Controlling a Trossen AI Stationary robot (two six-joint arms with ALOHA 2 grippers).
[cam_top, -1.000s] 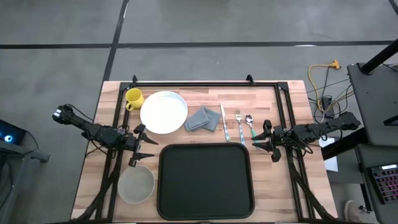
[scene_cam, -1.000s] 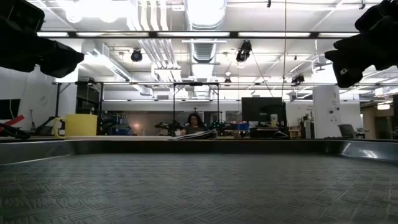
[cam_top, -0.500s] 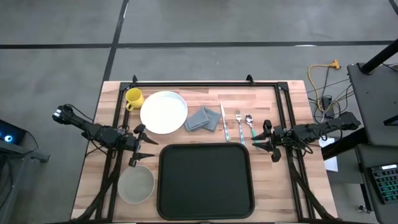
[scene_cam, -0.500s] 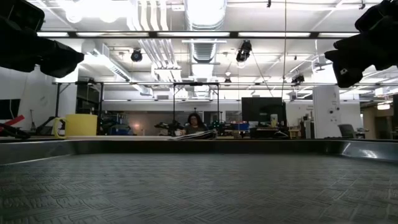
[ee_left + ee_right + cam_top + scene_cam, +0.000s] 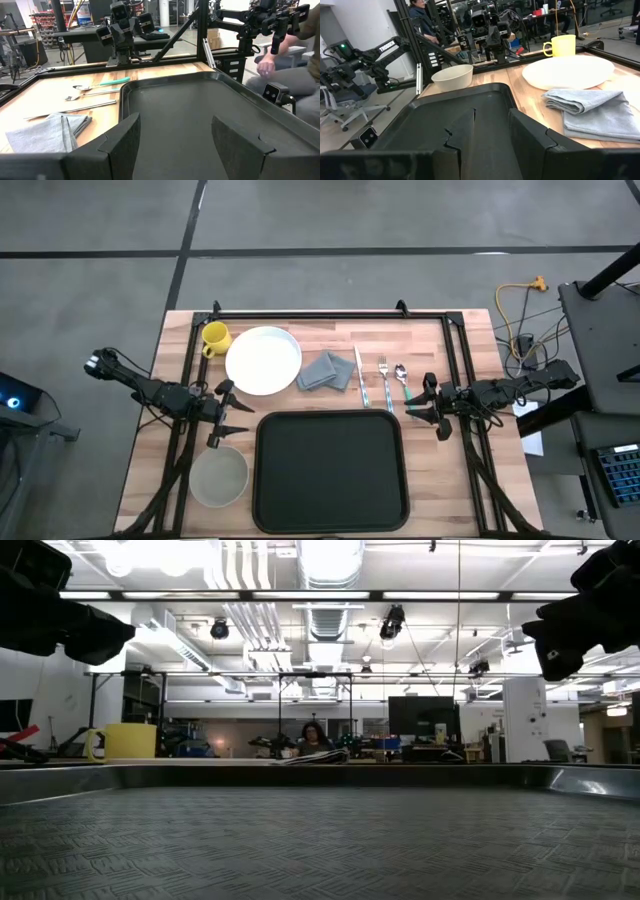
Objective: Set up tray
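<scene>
The large black tray [image 5: 330, 470] lies flat near the table's near edge, between the two arms; it also shows in the left wrist view [image 5: 200, 115], the right wrist view [image 5: 445, 115] and the low view [image 5: 320, 840]. My left gripper [image 5: 222, 416] hovers open just off the tray's left far corner, its fingers [image 5: 120, 142] pointing across the tray. My right gripper [image 5: 424, 408] hovers open off the tray's right far corner, facing the tray [image 5: 492, 132]. Neither touches anything.
Along the far half of the table lie a yellow mug [image 5: 214, 336], a round white plate [image 5: 263, 360], a folded grey napkin [image 5: 327, 370], a knife [image 5: 359, 372], a fork [image 5: 384, 380] and a spoon [image 5: 402, 378]. A pale bowl [image 5: 219, 477] stands left of the tray. A person sits beyond the table [image 5: 295, 60].
</scene>
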